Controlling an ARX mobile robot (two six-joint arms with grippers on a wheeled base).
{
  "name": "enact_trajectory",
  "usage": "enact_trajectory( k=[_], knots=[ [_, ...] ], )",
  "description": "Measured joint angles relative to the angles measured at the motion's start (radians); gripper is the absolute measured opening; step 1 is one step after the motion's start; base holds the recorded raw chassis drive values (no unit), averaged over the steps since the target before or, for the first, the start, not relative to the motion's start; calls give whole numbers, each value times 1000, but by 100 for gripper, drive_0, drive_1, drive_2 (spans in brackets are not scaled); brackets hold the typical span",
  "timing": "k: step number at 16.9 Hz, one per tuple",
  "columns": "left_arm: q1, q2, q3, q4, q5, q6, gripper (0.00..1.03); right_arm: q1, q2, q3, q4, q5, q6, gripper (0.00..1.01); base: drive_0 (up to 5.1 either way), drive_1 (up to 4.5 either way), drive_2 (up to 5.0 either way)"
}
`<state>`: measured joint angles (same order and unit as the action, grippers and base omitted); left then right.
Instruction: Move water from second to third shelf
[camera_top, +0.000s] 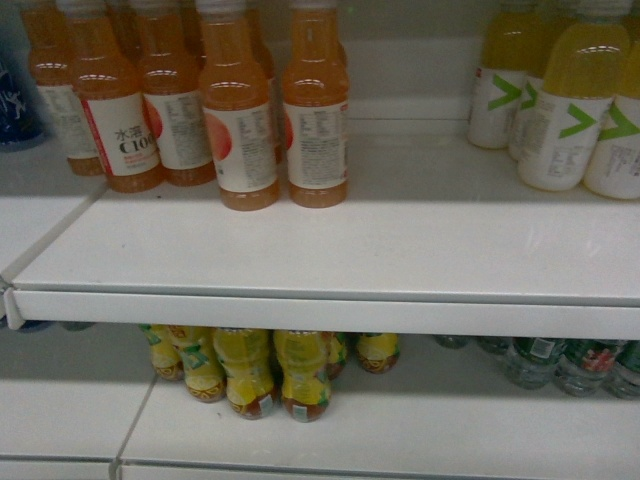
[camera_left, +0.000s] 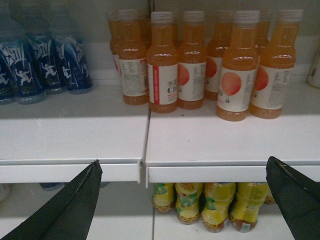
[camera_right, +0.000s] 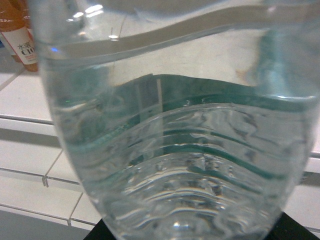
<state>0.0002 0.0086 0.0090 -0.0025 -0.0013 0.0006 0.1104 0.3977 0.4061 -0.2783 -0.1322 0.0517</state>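
My left fingers (camera_left: 75, 205) show as two dark tips low in the left wrist view, spread wide with nothing between them, so the left gripper (camera_left: 182, 200) is fully apart and empty. It points level at the front edge of a white shelf (camera_left: 200, 145): straight beyond the tips and above them stand the orange drink bottles (camera_left: 162, 70), up and to the left of the left tip are the blue bottles (camera_left: 45, 62), and below the shelf edge between the tips sit the yellow bottles (camera_left: 215, 205). On my right side I see almost nothing but the water bottle (camera_right: 175, 150), a clear ribbed body filling the right wrist view, with a dark green band showing through it. Only small dark corners show under its base at the bottom edge, so I cannot tell how the right fingers stand or whether they clasp it, though the bottle sits right against that camera. Left of it, further off, I can make out one orange bottle on the white shelving. Neither arm shows in the head view, which takes in the bare shelf front and some green-labelled clear bottles (camera_top: 560, 362) on the shelf below, at the right.
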Motion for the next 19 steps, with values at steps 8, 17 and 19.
enact_trajectory(
  k=[8, 17, 19],
  knots=[
    [0, 0, 0, -2, 2, 0, 98, 1, 0, 0, 3, 0, 0, 39, -497, 249, 249],
    [0, 0, 0, -2, 1, 0, 98, 0, 0, 0, 0, 0, 0, 39, -501, 245, 245],
    [0, 0, 0, 0, 2, 0, 98, 0, 0, 0, 2, 1, 0, 39, -498, 247, 247]
  ],
)
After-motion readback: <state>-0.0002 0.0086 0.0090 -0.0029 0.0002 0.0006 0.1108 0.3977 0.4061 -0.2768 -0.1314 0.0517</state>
